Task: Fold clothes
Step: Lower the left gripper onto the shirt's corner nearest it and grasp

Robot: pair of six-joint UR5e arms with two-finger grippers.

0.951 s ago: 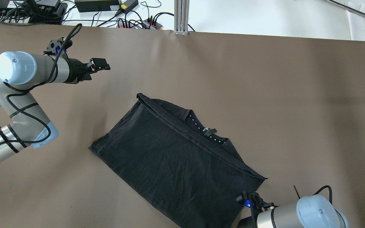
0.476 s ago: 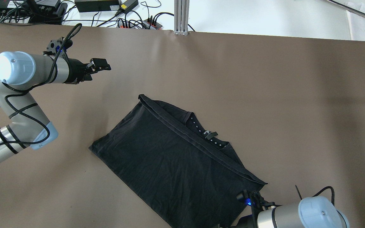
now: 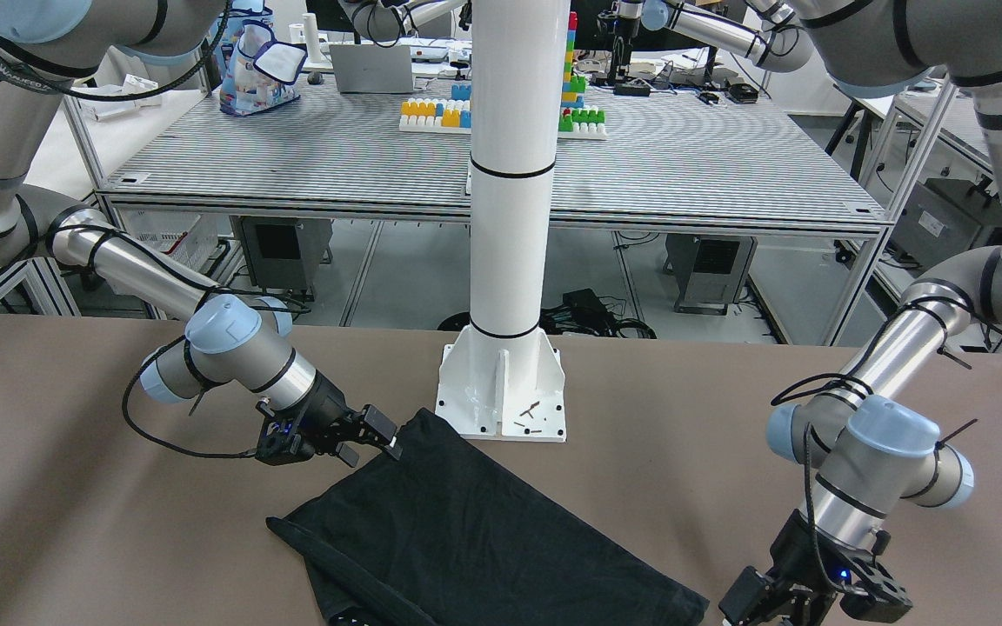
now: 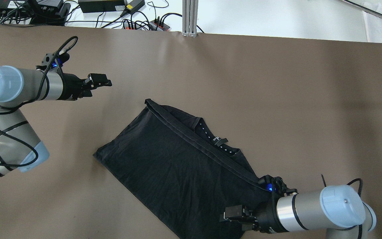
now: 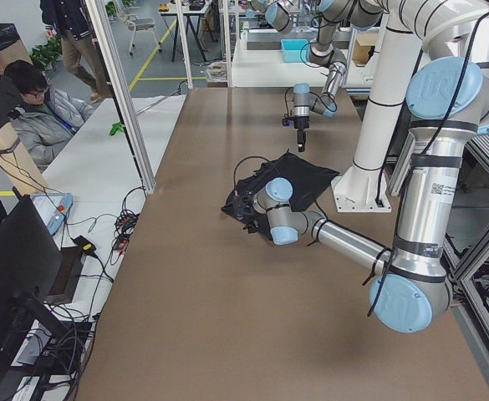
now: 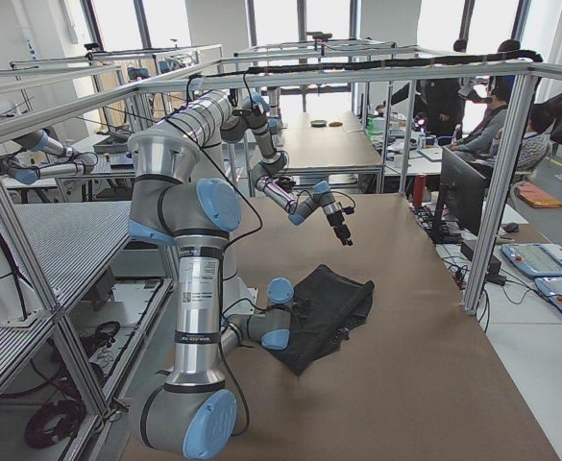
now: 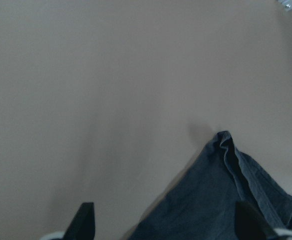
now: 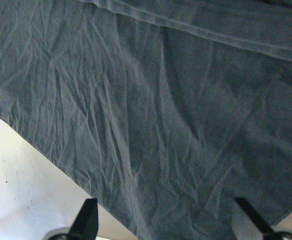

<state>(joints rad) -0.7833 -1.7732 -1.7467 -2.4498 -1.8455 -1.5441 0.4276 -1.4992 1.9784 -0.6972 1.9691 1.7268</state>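
- Black on brown: finds the clothes [image 4: 181, 166] lying slantwise on the table [image 4: 277, 83], folded over once, with the collar tab [image 4: 220, 140] peeking out past the far hem.
- Puts the right gripper [image 4: 233, 216] over the cloth's near corner, jaws spread wide, clamping nothing.
- Puts the left gripper [image 4: 97, 83] over bare table, apart from the far corner, likewise spread and empty.
- Risks pinching only the top layer if closing too shallow, which would likely peel the fold open.
- Risks dragging the whole thin stack askew if lifting one corner while nothing pins the other side.
- Could also snag that loose tab and bunch the hem.
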